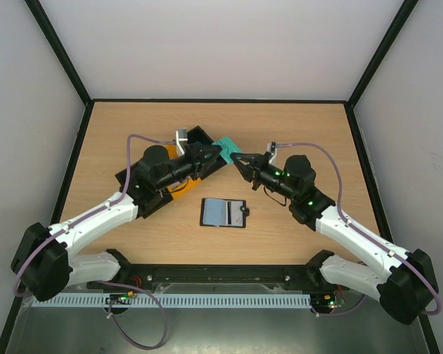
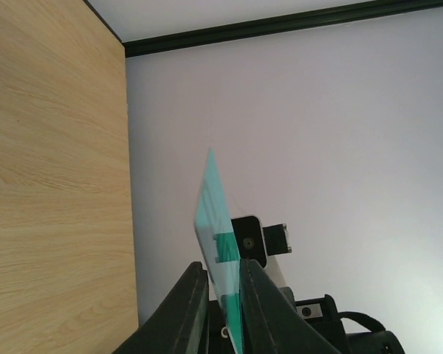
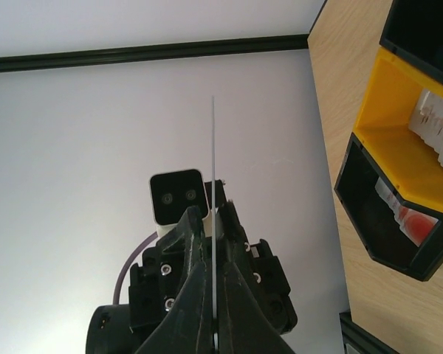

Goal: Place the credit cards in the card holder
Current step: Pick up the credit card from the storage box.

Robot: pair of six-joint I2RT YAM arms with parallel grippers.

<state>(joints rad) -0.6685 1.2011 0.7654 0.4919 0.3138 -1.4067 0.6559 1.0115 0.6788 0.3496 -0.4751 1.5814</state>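
Right jaws are clamped tight on a teal card [image 3: 213, 147]. From the right wrist cam you only get it edge-on, a thin line poking straight up out of the pinch. Left jaws are on the same card from the other side. They're only a crack open, one finger on each face of it, and honestly I can't tell whether they're squeezing it or just sitting alongside.

From the top cam the card is up in the air between the two arms, over the far-middle part of the counter [image 1: 133, 125], right by the end of a black bin [image 1: 201, 135].

The holder [image 1: 224, 212] lies flat on the counter, closer to the arm bases and well apart from the card. Its grey pocket face is up and nothing is touching it.

Further out, a row of bins sits under the left arm. The right wrist cam shows a yellow bin [image 3: 399, 147] with whitish cards [image 3: 439, 122] in it. Touching it is another black bin [image 3: 376, 221] with a red-and-white card [image 3: 406, 214] inside.
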